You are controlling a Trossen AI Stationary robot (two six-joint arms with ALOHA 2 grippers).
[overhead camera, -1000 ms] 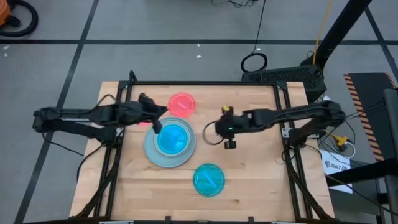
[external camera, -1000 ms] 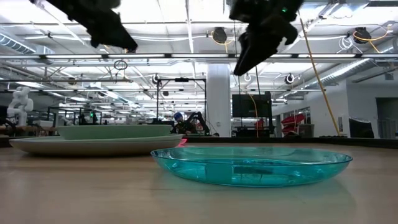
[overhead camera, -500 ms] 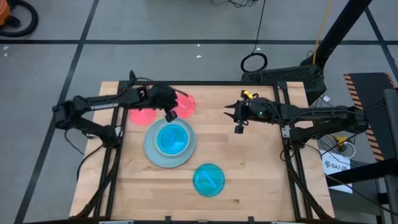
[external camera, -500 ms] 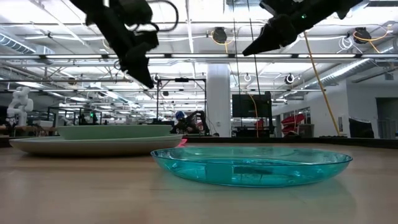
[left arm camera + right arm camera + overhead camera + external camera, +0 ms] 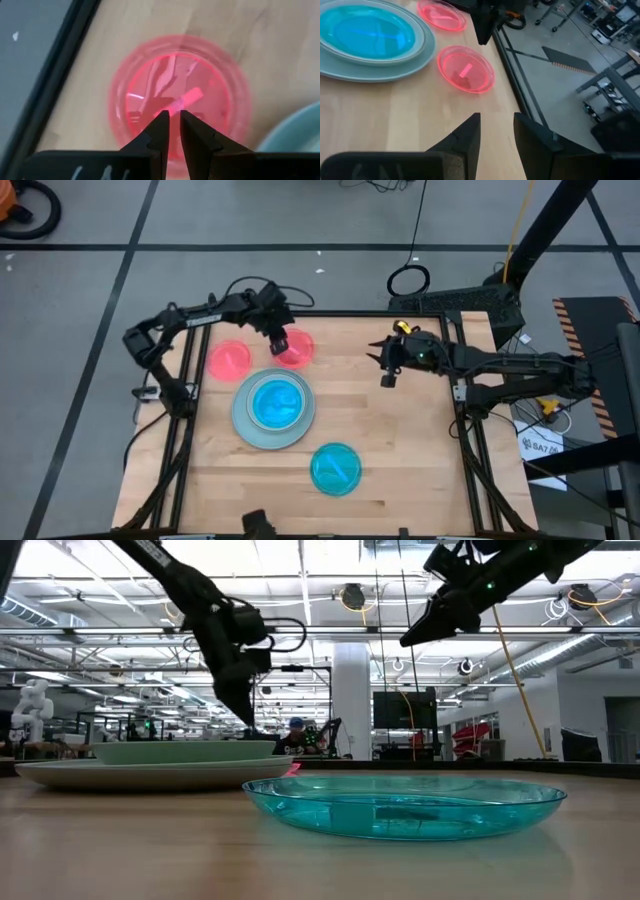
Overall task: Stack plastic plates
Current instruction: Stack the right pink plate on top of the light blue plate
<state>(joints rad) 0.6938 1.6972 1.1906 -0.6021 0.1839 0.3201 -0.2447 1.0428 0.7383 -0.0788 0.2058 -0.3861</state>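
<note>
I see the stack of plates (image 5: 273,410) left of the table's (image 5: 400,460) middle: a grey large plate under a pale one, with a teal plate (image 5: 276,401) on top. A second teal plate (image 5: 335,468) lies alone near the front edge. Two pink-red plates lie at the far left, one (image 5: 229,359) beside the stack and one (image 5: 296,347) under my left gripper (image 5: 279,341). That arm reaches over from the far left corner, fingers nearly pressed together above the plate, holding nothing. My right gripper (image 5: 385,370) hangs high over the far right part, fingers a little spread, empty.
</note>
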